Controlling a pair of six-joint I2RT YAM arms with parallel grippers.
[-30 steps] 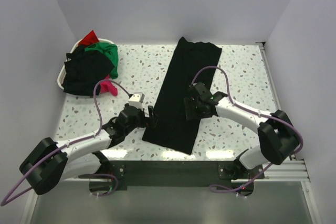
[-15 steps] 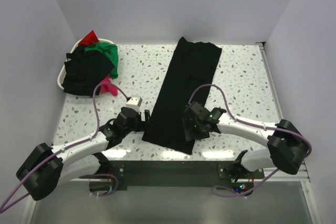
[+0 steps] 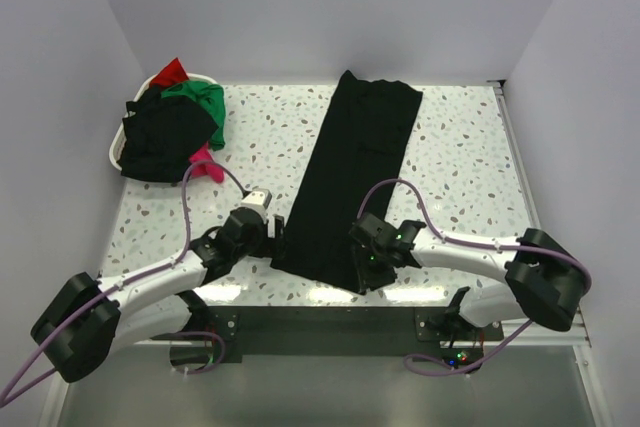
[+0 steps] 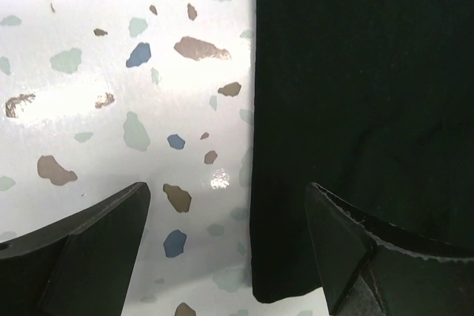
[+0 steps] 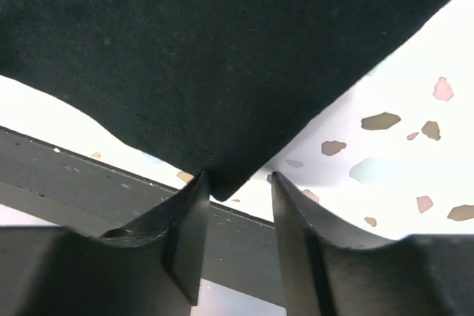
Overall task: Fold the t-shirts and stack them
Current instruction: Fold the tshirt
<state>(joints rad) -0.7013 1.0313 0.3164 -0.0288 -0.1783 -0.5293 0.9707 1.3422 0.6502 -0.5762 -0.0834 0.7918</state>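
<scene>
A black t-shirt (image 3: pixel 355 167), folded into a long strip, lies flat down the middle of the table. My left gripper (image 3: pixel 279 237) is open at the strip's near left corner. In the left wrist view the shirt's left edge and corner (image 4: pixel 355 109) lie between the wide-apart fingers (image 4: pixel 89 249), under the gripper (image 4: pixel 229 246). My right gripper (image 3: pixel 362 274) is open at the near right corner. In the right wrist view that corner (image 5: pixel 222 72) points down between the fingertips (image 5: pixel 189 220) of the gripper (image 5: pixel 237 186), and the fingers are not closed on it.
A white basket (image 3: pixel 113 152) at the back left holds a heap of black, green and red shirts (image 3: pixel 170 122). A pink shirt (image 3: pixel 206 166) hangs out beside it. The table's near edge and a dark rail (image 3: pixel 330 322) run just below both grippers.
My right gripper has moved from the middle of the strip toward me to its near right corner. My left gripper has shifted slightly toward the near left corner. The shirt has not moved.
</scene>
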